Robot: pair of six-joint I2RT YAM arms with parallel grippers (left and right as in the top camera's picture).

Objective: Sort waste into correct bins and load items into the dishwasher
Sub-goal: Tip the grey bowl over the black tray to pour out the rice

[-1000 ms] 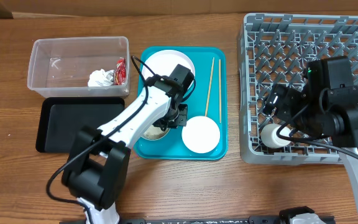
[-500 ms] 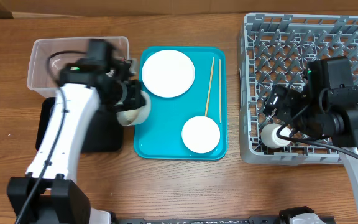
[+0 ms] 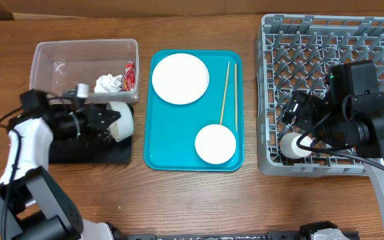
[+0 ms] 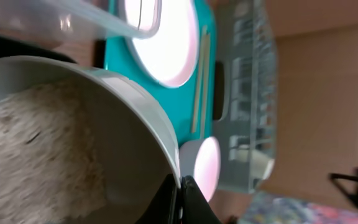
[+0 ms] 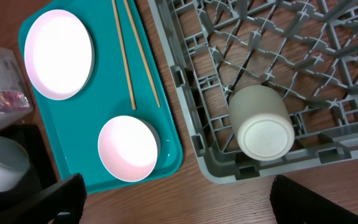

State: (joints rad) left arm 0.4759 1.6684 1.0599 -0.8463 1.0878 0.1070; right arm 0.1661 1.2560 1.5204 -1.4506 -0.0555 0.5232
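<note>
Up close, the left wrist camera showed what the overhead one could not: rice point(image 4: 30, 155) clinging inside the white bowl point(image 4: 138, 124), whose rim the left claw point(image 4: 180, 196) pinched. From overhead that bowl hung tilted over the right end of the black tray point(image 3: 65, 150), just below the clear tub point(image 3: 52, 60) holding the tissue point(image 3: 107, 84) and wrapper point(image 3: 129, 75). Farther off, the right claw point(image 5: 179, 183) stood wide, gripping nothing, with the cup point(image 5: 263, 121) upside down in the rack point(image 5: 328, 56) just ahead of it.
</note>
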